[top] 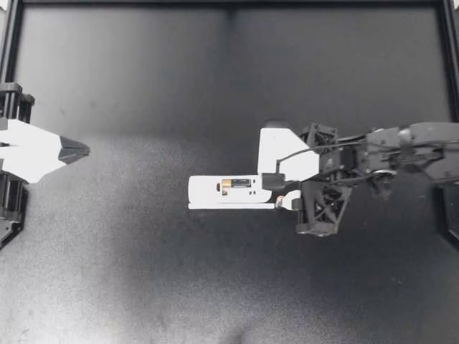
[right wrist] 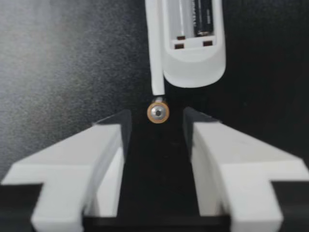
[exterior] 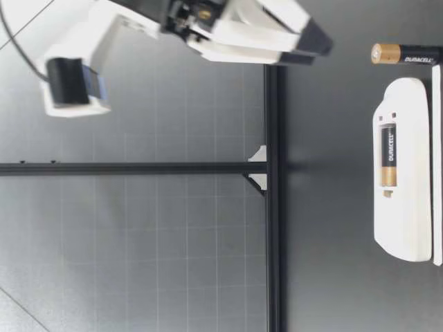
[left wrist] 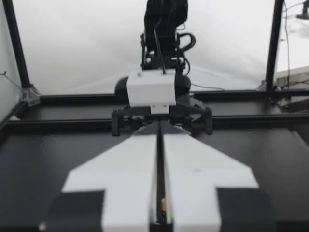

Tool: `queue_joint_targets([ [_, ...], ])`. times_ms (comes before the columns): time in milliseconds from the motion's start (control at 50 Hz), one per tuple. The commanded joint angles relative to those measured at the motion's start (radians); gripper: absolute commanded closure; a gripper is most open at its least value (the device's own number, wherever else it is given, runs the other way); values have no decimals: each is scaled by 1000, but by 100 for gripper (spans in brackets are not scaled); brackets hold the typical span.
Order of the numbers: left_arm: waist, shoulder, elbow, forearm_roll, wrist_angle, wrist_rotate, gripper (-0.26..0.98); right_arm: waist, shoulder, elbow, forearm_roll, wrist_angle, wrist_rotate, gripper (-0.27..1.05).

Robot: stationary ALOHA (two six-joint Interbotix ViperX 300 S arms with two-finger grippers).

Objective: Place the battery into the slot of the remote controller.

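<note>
Hovering w/ fingers open & touching nothing, my right gripper (top: 280, 192) sits just above the loose battery (exterior: 405, 54), which stands on end, long axis vert., just off the 3 o'clock end of the remote (top: 229, 192), while my closed left gripper (top: 80, 150) sits far off at 9 o'clock.

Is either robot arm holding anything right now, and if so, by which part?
Nothing is held. My right gripper hangs open above the loose battery, not touching it; my left gripper is shut and empty.

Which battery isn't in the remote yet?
The loose battery standing off the remote's end, ahead of my open right gripper; the other battery sits inside it.
</note>
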Motion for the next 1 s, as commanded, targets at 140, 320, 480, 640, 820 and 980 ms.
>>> queue_joint_targets([
  [140, 3, 6, -9, 0, -9, -2, 87, -5, 40, -25, -17, -18, 0, 35],
  [320, 3, 6, -6, -2, -9, -3, 87, -5, 66, -25, -23, -35, 0, 35],
  [480, 3, 6, -6, -2, -9, -3, 87, -5, 86, -25, -23, -43, 0, 35],
  [640, 3, 8, -3, -2, -8, -3, 87, -5, 104, -23, -23, -43, 0, 35],
  [820, 3, 8, 0, -2, -9, -3, 87, -5, 120, -25, -23, -46, 0, 36],
  [980, 3, 8, 2, -2, -9, -3, 87, -5, 130, -25, -23, -48, 0, 40],
])
